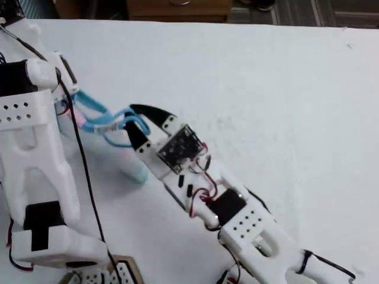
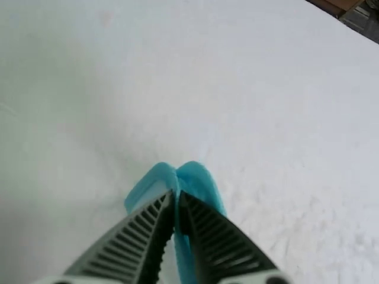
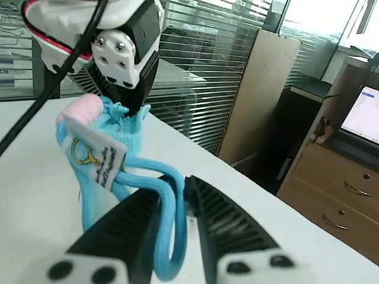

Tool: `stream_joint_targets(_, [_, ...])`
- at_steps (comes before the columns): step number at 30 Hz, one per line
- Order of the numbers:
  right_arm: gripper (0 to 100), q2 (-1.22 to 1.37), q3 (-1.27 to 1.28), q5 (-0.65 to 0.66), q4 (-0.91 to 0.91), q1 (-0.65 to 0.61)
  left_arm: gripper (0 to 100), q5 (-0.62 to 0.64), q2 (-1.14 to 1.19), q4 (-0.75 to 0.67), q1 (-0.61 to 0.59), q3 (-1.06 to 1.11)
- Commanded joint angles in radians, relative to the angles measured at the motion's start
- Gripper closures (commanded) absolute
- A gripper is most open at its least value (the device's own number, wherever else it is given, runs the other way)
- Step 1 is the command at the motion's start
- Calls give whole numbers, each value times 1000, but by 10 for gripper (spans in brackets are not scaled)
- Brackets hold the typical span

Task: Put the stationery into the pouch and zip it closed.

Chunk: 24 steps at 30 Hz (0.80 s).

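Two grippers on one blue pouch [image 3: 98,177], which hangs upright off the white table [image 1: 266,89] between the arms. Left gripper [image 2: 176,198] has its jaws pinched almost together on a fold of the pouch's blue fabric; from the right wrist view it [image 3: 129,100] grips the top edge of the pouch from above. Right gripper [image 3: 174,192] is clamped on the blue strap [image 3: 169,236], the loop running between its jaws and back up to the pouch. In the high view the right gripper [image 1: 129,116] comes in from the lower right, black fingers [image 1: 151,113] around the strap [image 1: 98,121], with the pouch's [image 1: 137,173] pale lower end just beside that arm. Pink thing [image 3: 80,109] sits at the pouch top, beside the left gripper. White tag [image 3: 98,157] is on the blue strap, between the pink thing and the right gripper. Zip state: cannot tell.
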Motion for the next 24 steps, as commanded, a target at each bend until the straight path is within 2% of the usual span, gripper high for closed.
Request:
stream_joint_targets(1, [981,-116,28,-9,59,18,977,8,41,26,19,38])
stream_joint_targets(10, [981,-329,94,-41,84,19,977,8,42,25,59,40])
stream_joint_targets(18, [981,-443,92,-100,361,18,977,8,42,17,65,40])
stream_joint_targets(24, [981,-504,95,-109,418,18,977,8,42,17,67,40])
